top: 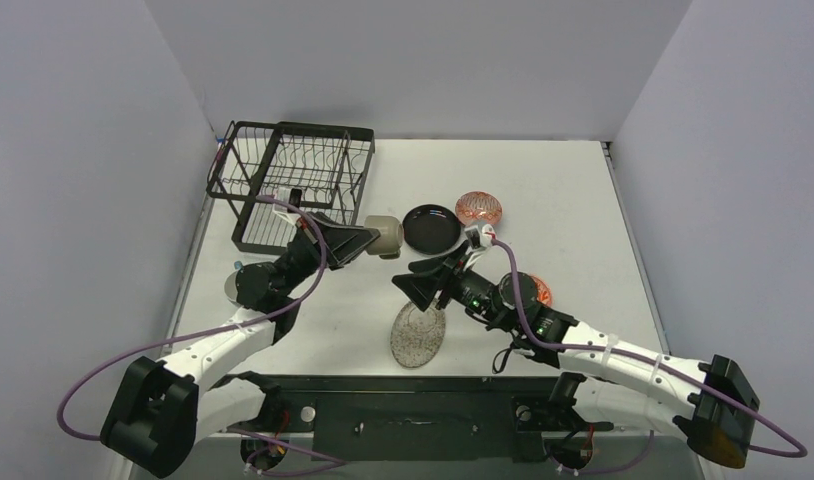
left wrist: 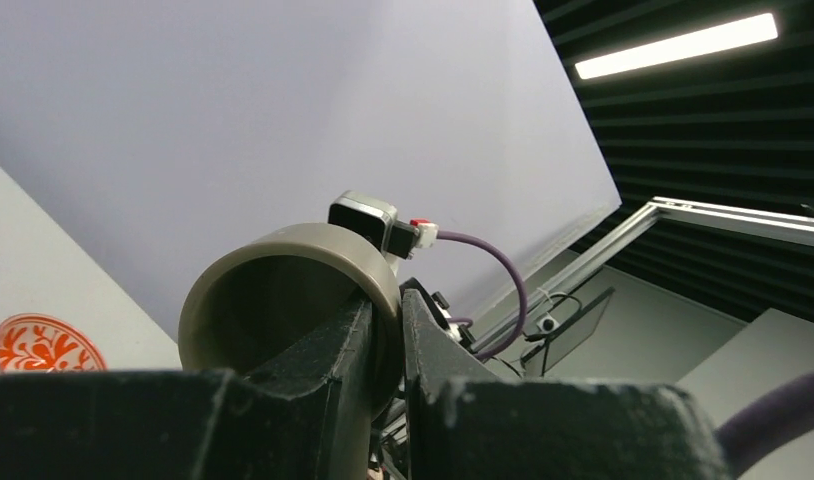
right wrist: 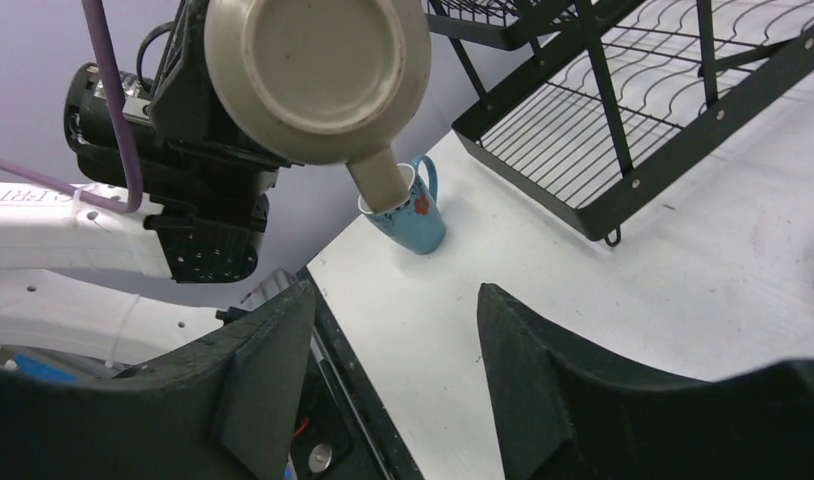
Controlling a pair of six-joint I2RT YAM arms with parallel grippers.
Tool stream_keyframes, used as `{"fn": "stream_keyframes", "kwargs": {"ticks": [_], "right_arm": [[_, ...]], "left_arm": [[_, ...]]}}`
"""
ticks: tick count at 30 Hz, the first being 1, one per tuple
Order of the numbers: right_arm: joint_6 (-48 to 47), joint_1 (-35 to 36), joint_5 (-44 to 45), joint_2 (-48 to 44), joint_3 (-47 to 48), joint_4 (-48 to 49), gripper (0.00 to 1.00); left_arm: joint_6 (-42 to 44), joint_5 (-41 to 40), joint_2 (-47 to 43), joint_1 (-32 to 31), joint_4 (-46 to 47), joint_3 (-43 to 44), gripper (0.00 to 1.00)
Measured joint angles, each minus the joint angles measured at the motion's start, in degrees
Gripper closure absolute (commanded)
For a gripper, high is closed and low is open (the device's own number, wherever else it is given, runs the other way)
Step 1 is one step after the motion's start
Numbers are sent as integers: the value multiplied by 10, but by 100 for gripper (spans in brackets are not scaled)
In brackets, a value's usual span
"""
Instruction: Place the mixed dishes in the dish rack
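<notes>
My left gripper point(top: 368, 241) is shut on the rim of the small olive-green cup point(top: 385, 237), held in the air on its side just right of the black wire dish rack point(top: 293, 180). In the left wrist view one finger is inside the cup point(left wrist: 283, 290) and one outside. The right wrist view shows the cup's base point(right wrist: 318, 70) above the light-blue mug point(right wrist: 408, 215), which stands by the rack point(right wrist: 633, 110). My right gripper point(top: 423, 283) is open and empty above the speckled grey oval plate point(top: 418, 333). The glossy black plate point(top: 431, 228) and a patterned bowl point(top: 479, 208) lie behind it.
A second patterned bowl point(top: 531, 290) sits partly under my right arm. A patterned bowl point(left wrist: 38, 345) also shows at the lower left of the left wrist view. White walls enclose the table on three sides. The black base rail point(top: 413, 410) runs along the near edge.
</notes>
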Motion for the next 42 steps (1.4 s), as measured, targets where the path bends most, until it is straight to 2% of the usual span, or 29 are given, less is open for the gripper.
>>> {"fn": "stream_keyframes", "kwargs": {"ticks": [6, 14, 16, 21, 29, 31, 32, 34, 41, 42], "right_arm": [[1, -31, -58, 27, 0, 49, 60], [1, -51, -136, 39, 20, 81, 63], [-6, -48, -148, 40, 28, 90, 66], [-35, -39, -141, 50, 37, 88, 74], [-63, -35, -136, 60, 57, 73, 75], [-66, -35, -137, 63, 60, 73, 82], [-67, -35, -137, 64, 61, 73, 90], [-71, -35, -138, 65, 61, 73, 100], [-90, -31, -139, 66, 62, 71, 100], [-90, -31, -138, 66, 62, 70, 100]], "left_arm": [[-31, 10, 0, 0, 41, -12, 100], [-42, 16, -3, 0, 45, -17, 100], [-43, 16, -4, 0, 45, -17, 100], [-49, 16, -9, 0, 48, -17, 100], [-62, 16, -10, 0, 49, -18, 100], [-64, 16, -10, -1, 49, -18, 100], [-64, 15, -11, -1, 49, -18, 100], [-68, 14, -13, -1, 47, -18, 100], [-79, 2, -25, 0, 20, -22, 99], [-77, 1, -29, 0, 14, -23, 95]]}}
